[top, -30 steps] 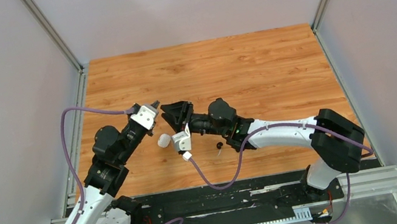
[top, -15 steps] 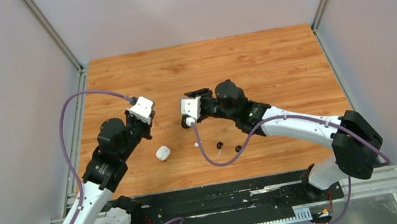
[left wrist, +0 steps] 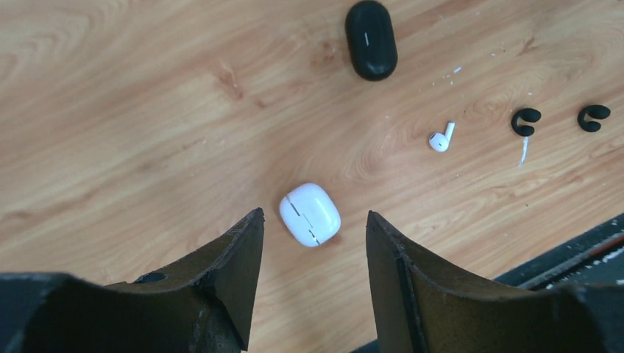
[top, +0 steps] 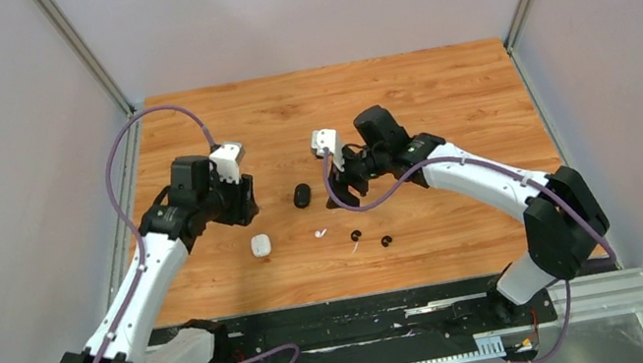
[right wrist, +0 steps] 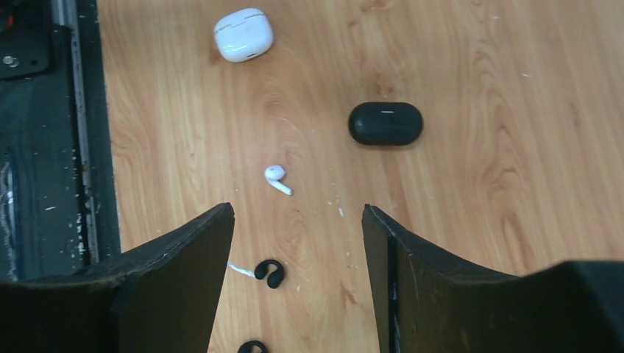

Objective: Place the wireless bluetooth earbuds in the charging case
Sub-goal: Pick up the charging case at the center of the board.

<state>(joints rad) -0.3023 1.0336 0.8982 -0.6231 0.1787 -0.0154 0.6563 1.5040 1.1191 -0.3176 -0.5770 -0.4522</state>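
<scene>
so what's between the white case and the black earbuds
a single white earbud, lying loose; it shows in the top view and both wrist views

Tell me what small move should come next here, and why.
Probably lower the open left pincer onto the white case: it lies shut, centred just ahead of that pincer, and a white earbud lies loose nearby, not yet in any case.

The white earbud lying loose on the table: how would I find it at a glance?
On the wooden table, look between the two arms, toward the near edge. The white earbud lies between the white case and two black earbuds. Only it is white with a rounded head and a short stem.
</scene>
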